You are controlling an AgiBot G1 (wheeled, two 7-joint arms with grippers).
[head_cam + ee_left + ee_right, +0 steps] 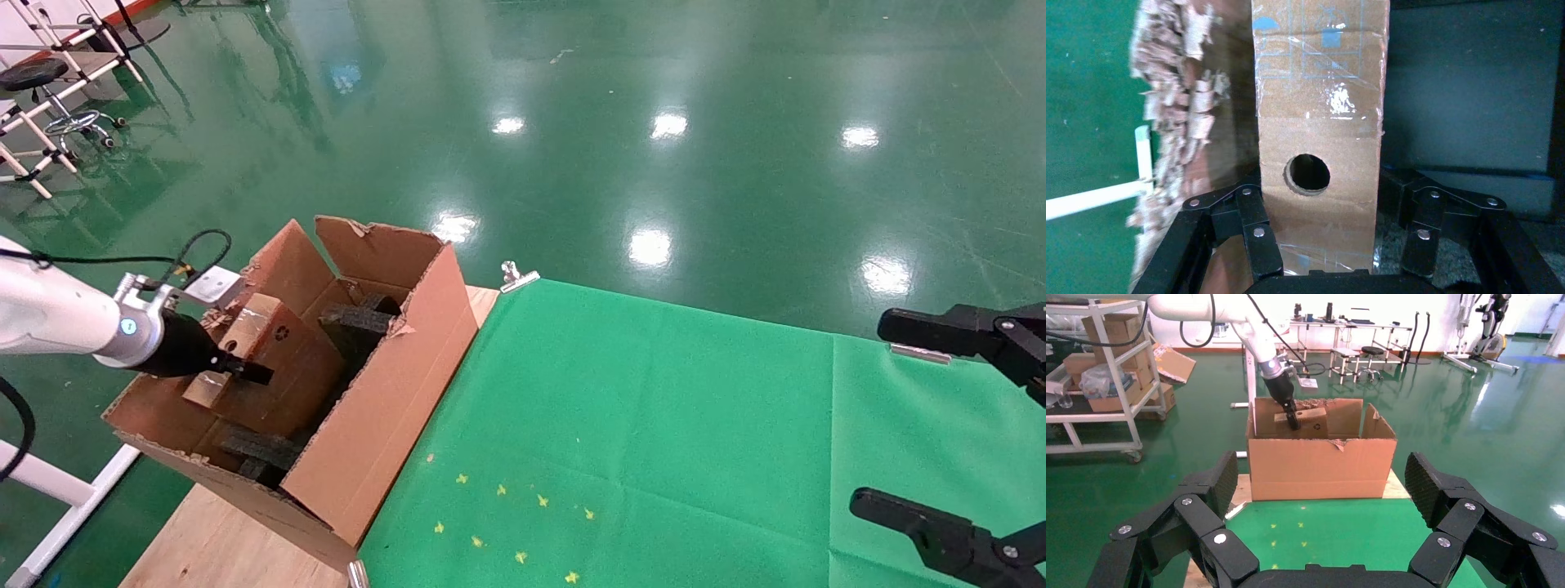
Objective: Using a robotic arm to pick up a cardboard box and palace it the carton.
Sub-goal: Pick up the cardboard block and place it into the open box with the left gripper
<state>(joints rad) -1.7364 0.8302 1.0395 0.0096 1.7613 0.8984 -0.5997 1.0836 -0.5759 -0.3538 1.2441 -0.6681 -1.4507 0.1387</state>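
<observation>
The white robotic arm's left gripper reaches into the carton, a large brown carton with torn upright flaps at the table's left end. It is shut on the cardboard box, which hangs tilted inside the carton above the black foam blocks. In the left wrist view the black fingers flank the box just below its round hole. In the right wrist view the box shows partly above the carton's rim. My right gripper is open and empty at the right over the green cloth.
A green cloth with small yellow marks covers the table right of the carton. Bare wood shows at the front left. A metal clip holds the cloth's far edge. A shelf cart stands beyond.
</observation>
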